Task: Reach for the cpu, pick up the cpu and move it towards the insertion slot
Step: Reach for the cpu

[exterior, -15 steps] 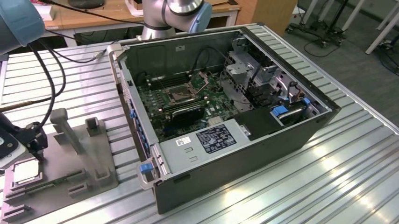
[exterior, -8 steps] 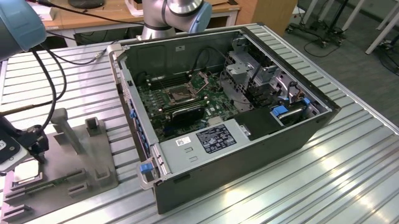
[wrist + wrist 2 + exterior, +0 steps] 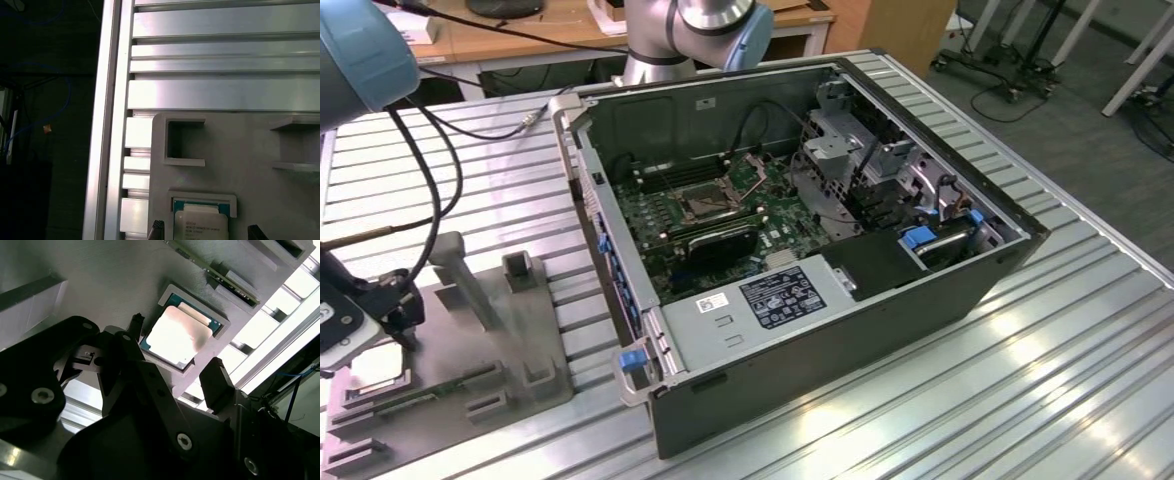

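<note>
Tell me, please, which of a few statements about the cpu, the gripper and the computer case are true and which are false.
1. The cpu lies in a square recess of the grey tray. True.
2. The gripper is shut on the cpu. False: its jaws stand open on either side of the cpu, which lies in its recess.
3. The insertion slot sits inside the open computer case. True.
4. The gripper hangs over the computer case. False: it is over the grey tray, at the exterior view's left, apart from the case.
</note>
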You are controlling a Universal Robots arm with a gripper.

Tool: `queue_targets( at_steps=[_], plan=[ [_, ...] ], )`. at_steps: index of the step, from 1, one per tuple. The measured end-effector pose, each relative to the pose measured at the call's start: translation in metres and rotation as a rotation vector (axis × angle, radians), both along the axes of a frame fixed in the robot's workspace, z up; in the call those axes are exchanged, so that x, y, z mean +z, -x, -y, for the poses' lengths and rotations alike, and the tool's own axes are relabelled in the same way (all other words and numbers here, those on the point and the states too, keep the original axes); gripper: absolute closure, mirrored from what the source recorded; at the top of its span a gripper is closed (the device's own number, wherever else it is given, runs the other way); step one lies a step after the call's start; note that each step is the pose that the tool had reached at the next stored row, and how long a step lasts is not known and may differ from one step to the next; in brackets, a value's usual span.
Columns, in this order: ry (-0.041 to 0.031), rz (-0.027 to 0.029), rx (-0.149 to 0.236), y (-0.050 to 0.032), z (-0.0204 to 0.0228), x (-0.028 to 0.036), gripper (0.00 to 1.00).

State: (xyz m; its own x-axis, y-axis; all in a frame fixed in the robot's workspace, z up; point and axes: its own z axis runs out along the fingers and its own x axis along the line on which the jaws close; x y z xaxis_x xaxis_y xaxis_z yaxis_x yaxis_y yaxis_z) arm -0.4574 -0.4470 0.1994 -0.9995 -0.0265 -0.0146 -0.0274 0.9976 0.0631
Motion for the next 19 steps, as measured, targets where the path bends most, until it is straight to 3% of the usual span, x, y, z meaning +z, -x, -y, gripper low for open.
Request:
queue_targets(
  at_steps=[12,16,19],
  plan=[
    [0.0,-0.001,0.0,0.0005,0.0,-0.0093,0.27],
    [0.0,-0.0041,-0.001,0.0009,0.0,-0.0133,0.27],
    [0.0001,-0.0099,-0.002,0.0011,-0.0001,-0.0168,0.27]
  ],
)
